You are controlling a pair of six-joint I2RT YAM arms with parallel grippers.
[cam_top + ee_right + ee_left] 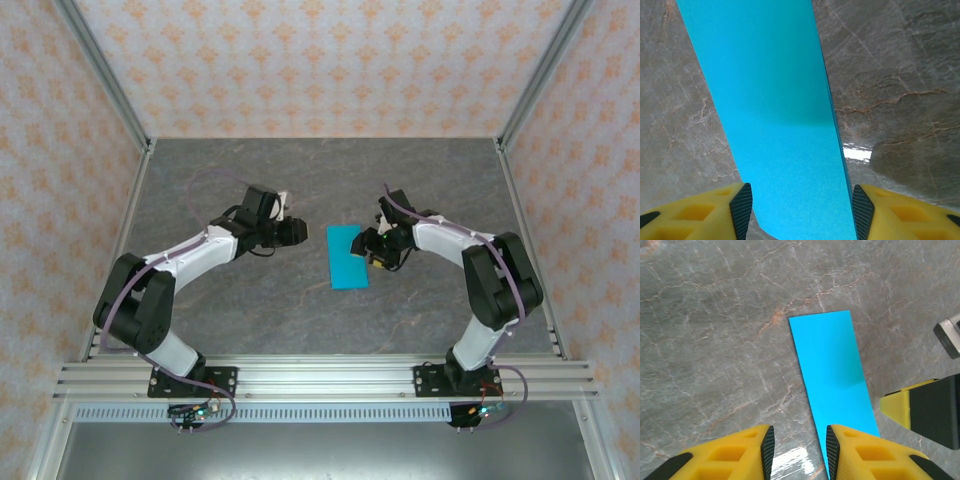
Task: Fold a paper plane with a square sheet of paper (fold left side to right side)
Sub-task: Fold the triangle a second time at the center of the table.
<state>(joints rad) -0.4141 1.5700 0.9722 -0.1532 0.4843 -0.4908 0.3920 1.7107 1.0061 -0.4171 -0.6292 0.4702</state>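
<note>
The sheet of paper (pixel 348 257) lies flat on the grey table as a narrow cyan-blue rectangle, folded in half with two layers along one long edge. My left gripper (pixel 296 229) hovers just left of the paper's far end. In the left wrist view the paper (pixel 832 365) runs past the right finger, and the left gripper (pixel 800 450) is open over bare table. My right gripper (pixel 372 247) sits at the paper's right edge. In the right wrist view the right gripper (pixel 801 210) is open, straddling the paper (pixel 775 110), which lies loose below it.
The grey marble-patterned table (pixel 250 310) is enclosed by patterned walls and metal posts (pixel 105 70). An aluminium rail (pixel 320 378) carrying both arm bases runs along the near edge. A yellow fingertip (pixel 900 407) of the right gripper shows close beside the paper.
</note>
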